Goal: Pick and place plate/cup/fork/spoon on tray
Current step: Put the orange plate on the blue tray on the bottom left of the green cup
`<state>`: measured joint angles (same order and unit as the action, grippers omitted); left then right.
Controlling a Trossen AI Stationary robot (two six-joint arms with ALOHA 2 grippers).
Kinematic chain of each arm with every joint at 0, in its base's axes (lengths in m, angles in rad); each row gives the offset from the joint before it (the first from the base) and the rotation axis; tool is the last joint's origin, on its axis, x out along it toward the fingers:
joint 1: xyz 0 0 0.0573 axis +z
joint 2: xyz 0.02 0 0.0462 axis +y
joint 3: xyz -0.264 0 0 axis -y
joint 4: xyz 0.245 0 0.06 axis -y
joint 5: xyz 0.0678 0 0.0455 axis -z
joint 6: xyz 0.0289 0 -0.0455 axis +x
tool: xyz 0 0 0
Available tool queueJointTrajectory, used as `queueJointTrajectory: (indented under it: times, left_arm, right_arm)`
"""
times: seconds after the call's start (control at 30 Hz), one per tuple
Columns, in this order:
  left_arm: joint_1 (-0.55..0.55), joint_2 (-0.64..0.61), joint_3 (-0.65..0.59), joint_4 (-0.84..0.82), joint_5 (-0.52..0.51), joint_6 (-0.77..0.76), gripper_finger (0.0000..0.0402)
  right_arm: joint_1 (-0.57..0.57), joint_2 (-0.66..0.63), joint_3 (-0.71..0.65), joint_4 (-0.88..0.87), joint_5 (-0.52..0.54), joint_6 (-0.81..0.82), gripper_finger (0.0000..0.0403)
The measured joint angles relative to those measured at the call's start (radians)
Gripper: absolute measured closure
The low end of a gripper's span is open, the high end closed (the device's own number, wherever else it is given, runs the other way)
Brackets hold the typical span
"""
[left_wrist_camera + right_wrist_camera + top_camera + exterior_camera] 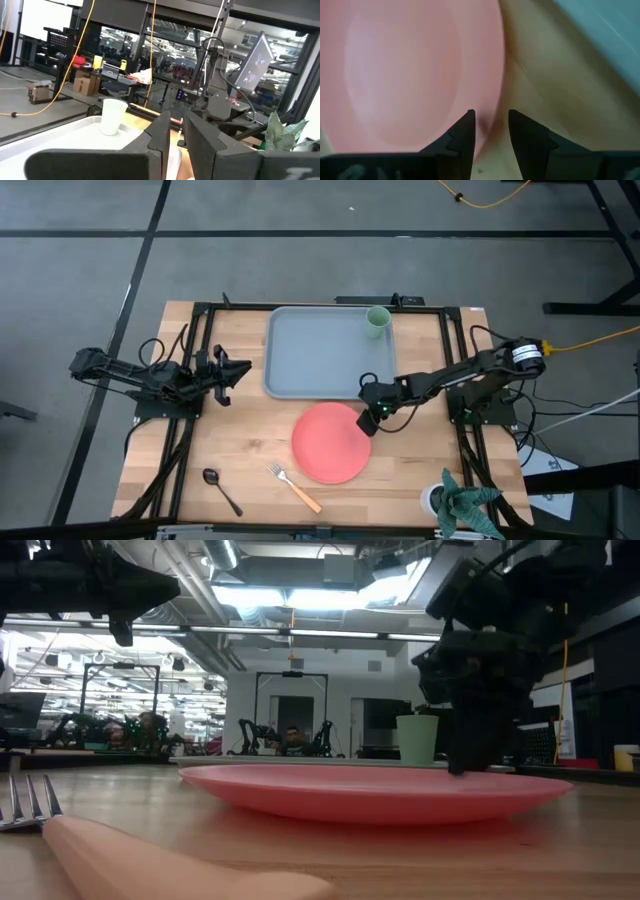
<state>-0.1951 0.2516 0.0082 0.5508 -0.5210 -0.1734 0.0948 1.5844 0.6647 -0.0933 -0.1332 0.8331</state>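
Here right tool [372,418] reaches down over plate [330,446] rim

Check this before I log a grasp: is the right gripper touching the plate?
Cannot tell. In the right wrist view the right gripper straddles the plate rim with fingers parted; no view shows contact or gap plainly.

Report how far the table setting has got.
Done: the cup stands in a corner of the tray. In hand: the right pincer is down at the plate's rim, fingers straddling the edge. Left: plate, fork and spoon, all on the table.
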Motion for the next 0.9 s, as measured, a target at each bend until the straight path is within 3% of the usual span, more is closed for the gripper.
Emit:
queueJointTrajectory:
  times: [0.3,0.53,0.9]
  left_arm:
    - [0.000,0.000,0.000,0.000,-0.019,0.000,0.0350]
    - [0.000,0.000,0.000,-0.001,-0.018,0.000,0.0350]
    - [0.000,0.000,0.000,-0.002,-0.018,0.000,0.0350]
  right_arm:
    - [0.000,0.060,0.000,0.182,-0.040,0.058,0.0290]
    - [0.000,0.083,0.003,0.201,-0.091,0.105,0.0389]
    - [-0.050,-0.007,0.010,0.224,-0.023,0.076,0.0400]
